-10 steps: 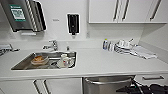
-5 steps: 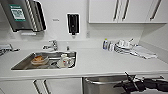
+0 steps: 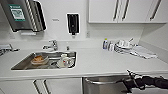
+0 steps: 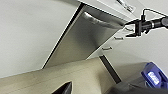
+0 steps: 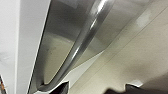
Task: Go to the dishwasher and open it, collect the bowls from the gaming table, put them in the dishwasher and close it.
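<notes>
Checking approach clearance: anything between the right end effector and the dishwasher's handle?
Nothing visible. The right end effector sits right at the curved steel bar handle of the brushed-steel dishwasher, near the handle's end, with no object between them.

Counter edge [image 3: 100,73] overhangs dishwasher [image 3: 100,86] handle [image 3: 105,81]; right claw [image 3: 128,83] at handle

We see our right arm [image 3: 152,82] as black and jointed, a thin dark cable looping above its pincer [image 4: 136,26]; a blue part with a pale panel [image 4: 153,76] shows too.
</notes>
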You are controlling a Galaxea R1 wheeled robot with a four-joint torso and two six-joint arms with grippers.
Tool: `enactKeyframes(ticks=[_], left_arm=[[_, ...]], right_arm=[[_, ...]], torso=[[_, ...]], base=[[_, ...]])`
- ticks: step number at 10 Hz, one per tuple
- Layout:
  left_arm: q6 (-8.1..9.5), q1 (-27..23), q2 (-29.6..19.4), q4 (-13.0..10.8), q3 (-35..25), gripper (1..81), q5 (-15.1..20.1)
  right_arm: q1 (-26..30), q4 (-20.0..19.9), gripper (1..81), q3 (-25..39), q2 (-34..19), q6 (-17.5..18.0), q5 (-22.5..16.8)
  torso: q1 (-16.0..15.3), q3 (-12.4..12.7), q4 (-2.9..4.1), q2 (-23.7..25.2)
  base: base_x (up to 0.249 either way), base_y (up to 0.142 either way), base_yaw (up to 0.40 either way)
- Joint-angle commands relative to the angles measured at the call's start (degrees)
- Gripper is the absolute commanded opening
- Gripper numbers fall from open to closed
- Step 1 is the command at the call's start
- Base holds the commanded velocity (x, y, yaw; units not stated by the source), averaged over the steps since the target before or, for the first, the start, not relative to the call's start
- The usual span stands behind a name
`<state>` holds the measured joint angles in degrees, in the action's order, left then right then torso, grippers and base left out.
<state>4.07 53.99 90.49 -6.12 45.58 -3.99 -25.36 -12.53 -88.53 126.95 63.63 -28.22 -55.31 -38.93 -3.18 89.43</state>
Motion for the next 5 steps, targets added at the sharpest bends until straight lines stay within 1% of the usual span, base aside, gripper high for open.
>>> enactKeyframes(ticks=[1, 4, 5], left_arm=[[-0.56, -4.3, -2.8, -0.8, -1.3, 81.1, 0.8], [-0.64, -4.3, -2.8, -0.9, -1.1, 81.1, 0.8], [-0.64, -4.3, -2.8, -0.9, -1.1, 81.1, 0.8]], right_arm=[[11.0, 1.8, 81.1, -5.0, 2.4, 4.7, -1.4], [11.7, 2.2, 81.1, -10.1, 6.2, 7.3, -1.6], [11.7, 3.2, 81.1, -12.3, 7.7, 8.1, -2.1]], torso=[[0.0, 0.0, 0.0, 0.0], [0.0, 0.0, 0.0, 0.0], [0.0, 0.0, 0.0, 0.0]], base=[[0.0, 0.0, 0.0], [0.0, 0.0, 0.0], [0.0, 0.0, 0.0]])
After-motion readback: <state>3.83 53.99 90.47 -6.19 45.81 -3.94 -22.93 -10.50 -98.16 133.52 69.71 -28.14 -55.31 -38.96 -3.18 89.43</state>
